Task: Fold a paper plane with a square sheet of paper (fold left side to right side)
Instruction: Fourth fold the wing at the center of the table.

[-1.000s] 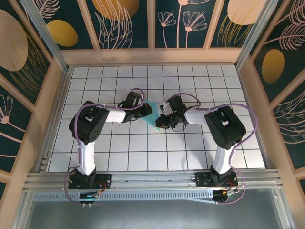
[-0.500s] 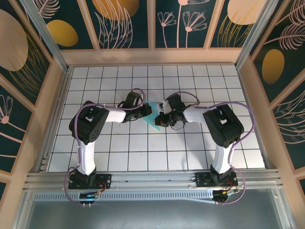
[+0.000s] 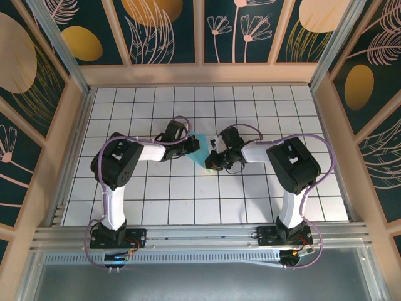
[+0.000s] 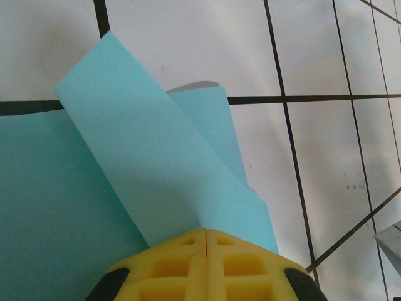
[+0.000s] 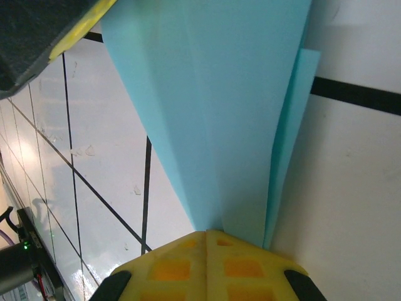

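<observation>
Left gripper (image 4: 205, 235) and right gripper (image 5: 205, 235) each clamp the blue paper (image 3: 200, 152) held between them, low over the counter (image 3: 156, 188) — narrowed into a tapering wedge, yet apparently several folds short of finished.

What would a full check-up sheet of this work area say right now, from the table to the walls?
Surface: white table with a black grid.
Job's things: blue paper, partly folded with one flap raised, mid-table between the two claws.
Clutter: nothing seen.
Grippers: left claw shut on the blue paper; right claw shut on its narrow end.
Cables: purple cables loop along both arms, off the paper.
Surroundings: dark flower-patterned walls in pale wooden frames; metal rail at the near edge.
</observation>
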Controlling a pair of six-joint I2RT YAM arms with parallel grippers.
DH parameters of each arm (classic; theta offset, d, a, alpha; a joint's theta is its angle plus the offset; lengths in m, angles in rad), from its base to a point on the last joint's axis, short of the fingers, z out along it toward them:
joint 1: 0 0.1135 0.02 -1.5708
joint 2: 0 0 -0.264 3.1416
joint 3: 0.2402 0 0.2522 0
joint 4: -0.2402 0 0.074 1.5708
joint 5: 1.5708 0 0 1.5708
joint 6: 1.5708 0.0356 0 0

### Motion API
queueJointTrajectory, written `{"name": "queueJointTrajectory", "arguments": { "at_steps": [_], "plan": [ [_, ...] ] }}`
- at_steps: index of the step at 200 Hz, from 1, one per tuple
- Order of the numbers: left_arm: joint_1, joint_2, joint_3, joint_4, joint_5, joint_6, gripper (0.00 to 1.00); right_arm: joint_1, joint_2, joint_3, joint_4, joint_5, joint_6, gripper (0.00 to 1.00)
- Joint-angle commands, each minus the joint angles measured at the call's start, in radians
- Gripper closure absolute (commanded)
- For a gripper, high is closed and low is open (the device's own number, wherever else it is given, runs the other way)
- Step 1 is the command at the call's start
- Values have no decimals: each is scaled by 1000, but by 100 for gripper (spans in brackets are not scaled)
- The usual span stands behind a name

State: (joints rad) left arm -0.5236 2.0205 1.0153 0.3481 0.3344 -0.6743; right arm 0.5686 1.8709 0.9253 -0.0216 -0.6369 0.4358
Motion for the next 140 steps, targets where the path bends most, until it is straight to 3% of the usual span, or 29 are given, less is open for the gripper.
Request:
{"name": "queueJointTrajectory", "arguments": {
  "at_steps": [1,75,140],
  "plan": [
    [8,46,-32,-100,-65,-3,100,15,-4,-42,-53,9,-23,100],
    [8,47,-32,-106,-75,-5,100,17,-79,-137,-71,-2,-29,100],
    [8,39,-37,-87,-55,-5,100,-15,-234,-55,-147,-30,-72,100]
  ]
}}
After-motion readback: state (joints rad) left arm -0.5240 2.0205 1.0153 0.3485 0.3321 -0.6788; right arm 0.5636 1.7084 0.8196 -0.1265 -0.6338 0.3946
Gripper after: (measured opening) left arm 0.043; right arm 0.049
